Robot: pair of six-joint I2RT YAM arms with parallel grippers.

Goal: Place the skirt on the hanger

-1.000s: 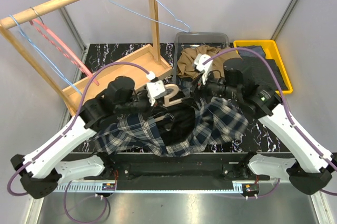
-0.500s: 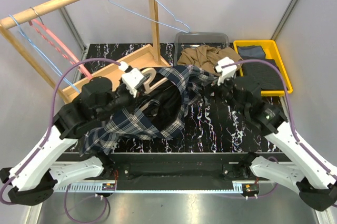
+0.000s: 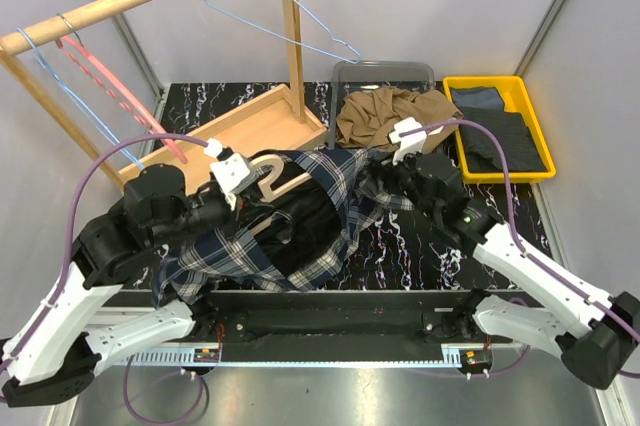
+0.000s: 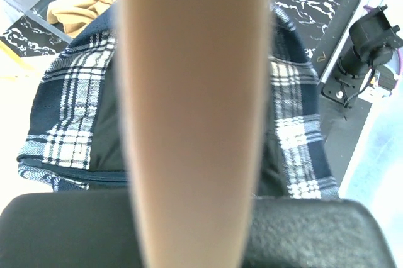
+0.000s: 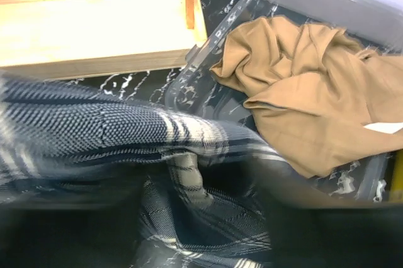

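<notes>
Skirt (image 3: 385, 116) just beyond right hand (image 3: 371, 177)

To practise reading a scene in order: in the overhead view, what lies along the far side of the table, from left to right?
Shallow pale wooden tray → crumpled tan-brown cloth skirt in a clear plastic bin → yellow plastic tray holding dark grey folded cloth.
</notes>
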